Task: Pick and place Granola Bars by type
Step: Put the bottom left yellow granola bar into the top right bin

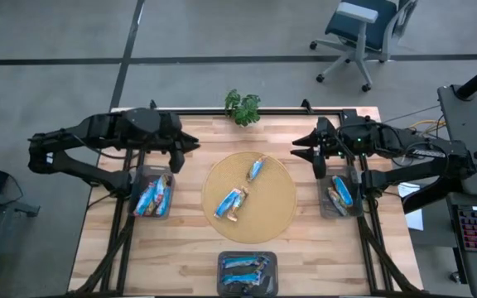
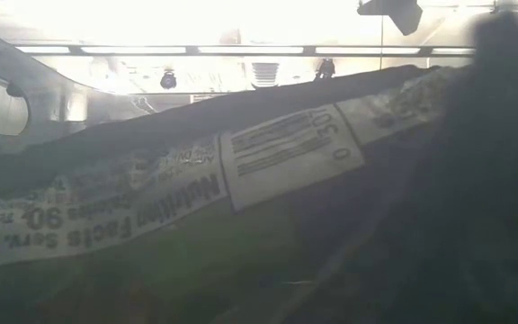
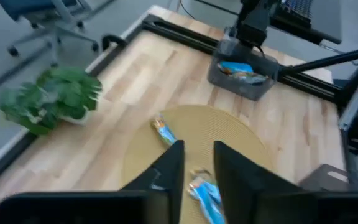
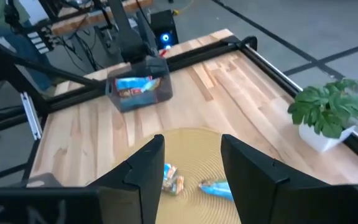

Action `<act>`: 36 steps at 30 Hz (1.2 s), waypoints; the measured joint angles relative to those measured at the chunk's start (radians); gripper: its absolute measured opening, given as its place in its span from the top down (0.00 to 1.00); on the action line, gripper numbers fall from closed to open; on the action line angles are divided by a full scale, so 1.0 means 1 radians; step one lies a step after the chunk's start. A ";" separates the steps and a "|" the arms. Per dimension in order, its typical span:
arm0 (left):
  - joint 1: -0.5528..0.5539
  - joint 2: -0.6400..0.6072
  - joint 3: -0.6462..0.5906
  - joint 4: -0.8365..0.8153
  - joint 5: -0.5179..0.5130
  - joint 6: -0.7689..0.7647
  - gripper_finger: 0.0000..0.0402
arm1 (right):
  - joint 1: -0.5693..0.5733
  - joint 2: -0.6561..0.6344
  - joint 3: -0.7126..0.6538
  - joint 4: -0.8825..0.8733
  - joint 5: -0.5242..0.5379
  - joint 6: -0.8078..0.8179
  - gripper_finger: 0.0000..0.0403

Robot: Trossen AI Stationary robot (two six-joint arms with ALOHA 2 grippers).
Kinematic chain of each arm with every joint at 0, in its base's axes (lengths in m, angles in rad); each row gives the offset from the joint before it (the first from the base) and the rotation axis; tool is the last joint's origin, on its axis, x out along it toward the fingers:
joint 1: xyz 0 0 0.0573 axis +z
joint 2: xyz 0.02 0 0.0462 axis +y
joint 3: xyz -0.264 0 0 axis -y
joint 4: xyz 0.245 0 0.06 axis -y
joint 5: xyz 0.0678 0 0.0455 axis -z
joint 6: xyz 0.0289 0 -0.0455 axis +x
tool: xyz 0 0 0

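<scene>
From the high view, sorting looks well along: three grey bins each have Granola Bars in them, one (image 1: 153,197) just under the left gripper (image 1: 190,146), one (image 1: 340,195) below the right gripper (image 1: 298,151), and a third (image 1: 247,272) at the near edge of the bench (image 1: 189,248). Still left, I'd guess: the bars on the round woven mat (image 1: 280,207) between the two grippers, a small blue one (image 1: 256,170) and a blue pair with orange bits (image 1: 231,204).

Low view is basically blocked by a wrapper (image 2: 286,153) pressed close to the lens, nutrition label showing.

Left wrist view: fingers (image 3: 166,171) slightly spread, nothing pinched, blue bars just ahead on the mat.

Right wrist view: fingers (image 4: 148,165) parted, empty, with a crinkly blue bar (image 4: 216,186) between and beyond them.
</scene>
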 joint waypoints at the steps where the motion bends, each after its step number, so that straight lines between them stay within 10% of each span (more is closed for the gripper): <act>1: 0.000 0.006 0.000 0.000 0.003 -0.015 0.78 | 0.000 0.000 0.000 -0.006 0.000 0.001 0.63; 12: -0.003 0.077 0.045 -0.123 0.012 -0.219 0.35 | 0.000 0.000 0.000 -0.016 0.000 0.011 0.63; 36: -0.093 0.517 0.263 -0.412 0.153 -0.436 0.32 | 0.000 0.000 -0.012 -0.100 0.002 0.018 0.63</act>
